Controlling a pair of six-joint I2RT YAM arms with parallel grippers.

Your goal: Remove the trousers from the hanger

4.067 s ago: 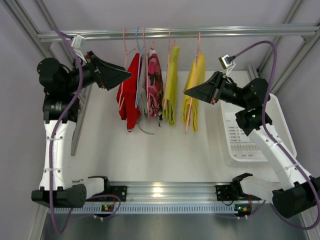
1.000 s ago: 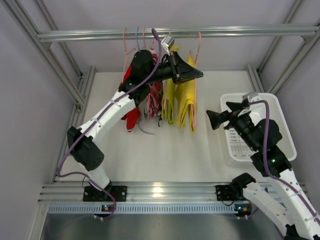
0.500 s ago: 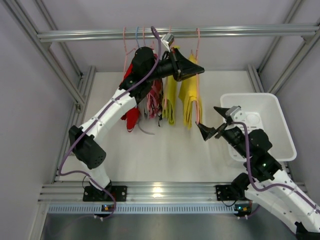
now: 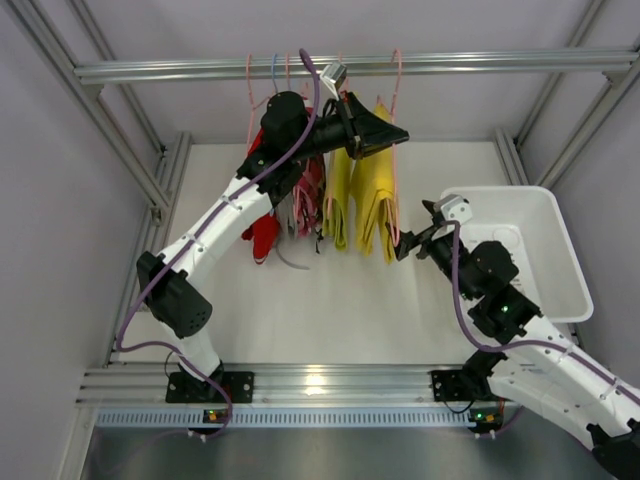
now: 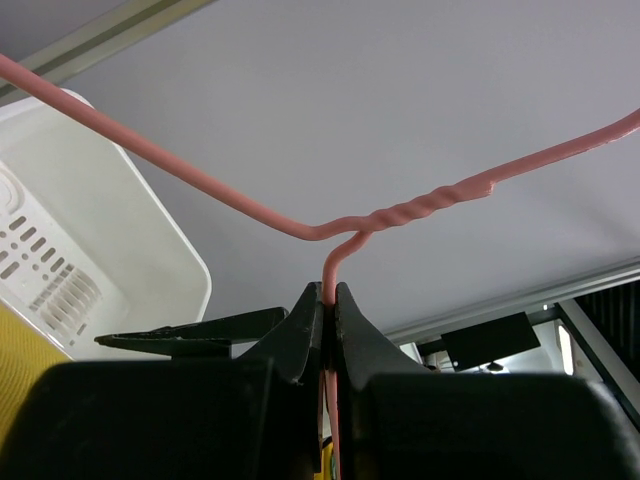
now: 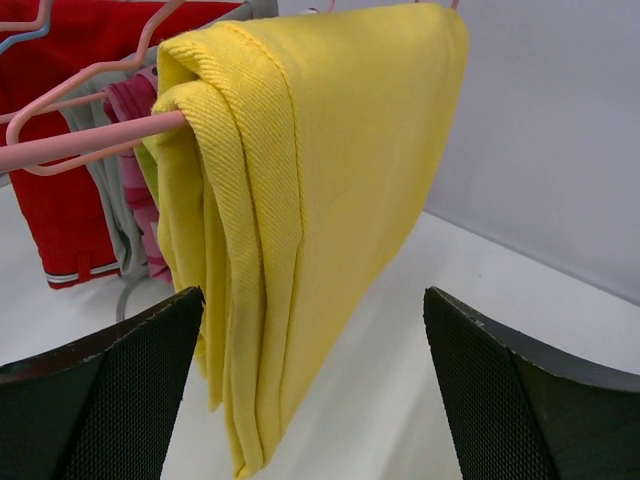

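Bright yellow trousers hang folded over a pink hanger on the rail; a duller yellow-green pair hangs just to their left. My left gripper is shut on the hanger's wire neck, which runs up between its closed jaws. My right gripper stands open at the lower right edge of the bright yellow trousers. In the right wrist view, the folded cloth hangs over the pink bar, just ahead of the gap between the fingers, and neither finger touches it.
A white basket sits on the table to the right, behind the right arm. A red garment and a pink patterned one hang left of the trousers. The metal rail crosses the back.
My right gripper has moved down beside the bright yellow trousers. My left gripper has closed on the hanger.
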